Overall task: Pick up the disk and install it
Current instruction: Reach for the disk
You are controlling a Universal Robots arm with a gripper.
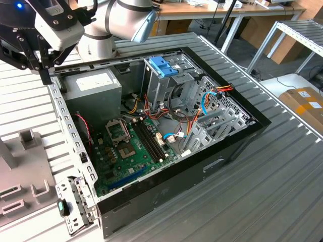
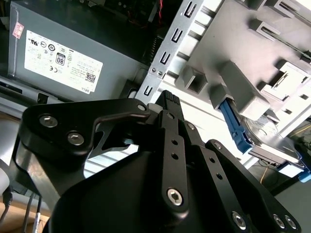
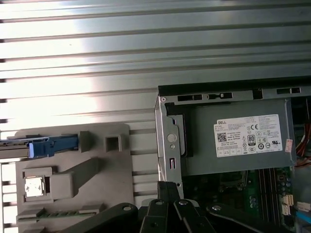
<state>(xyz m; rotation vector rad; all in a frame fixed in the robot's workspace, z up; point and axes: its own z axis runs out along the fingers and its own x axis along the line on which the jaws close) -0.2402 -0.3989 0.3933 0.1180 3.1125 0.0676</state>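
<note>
A ribbed metal table (image 1: 282,191) of grey slats carries the whole job. Beyond the case, the room shows a wooden workbench (image 1: 202,10). A metal shelf rack (image 1: 298,30) and a cardboard box (image 1: 305,103) on the floor stand off the case's drive-cage end.

The black computer case (image 1: 202,166) lies open on its side on the slats. The silver-jointed arm (image 1: 121,20) reaches over the case's far corner. Just outside the case, past its perforated rim on the power-supply side, a grey moulded fixture (image 1: 25,171) lies flat on the table.

Inside the case, the grey power supply (image 1: 93,85) with its white sticker fills the corner under the arm. The green motherboard (image 1: 128,151) lies in the middle, and the metal drive cage (image 1: 161,85), topped by a blue latch (image 1: 164,65), stands at the far side amid orange and blue cables.

The gripper (image 2: 167,99) hangs above the case's rim beside the power supply. Its black fingers are pressed together and hold nothing.

The disk (image 2: 272,143) sits outside the case, slotted in the grey fixture at the end away from the rim. Its blue bracket (image 2: 232,121) runs along one edge. It is apart from the gripper.
</note>
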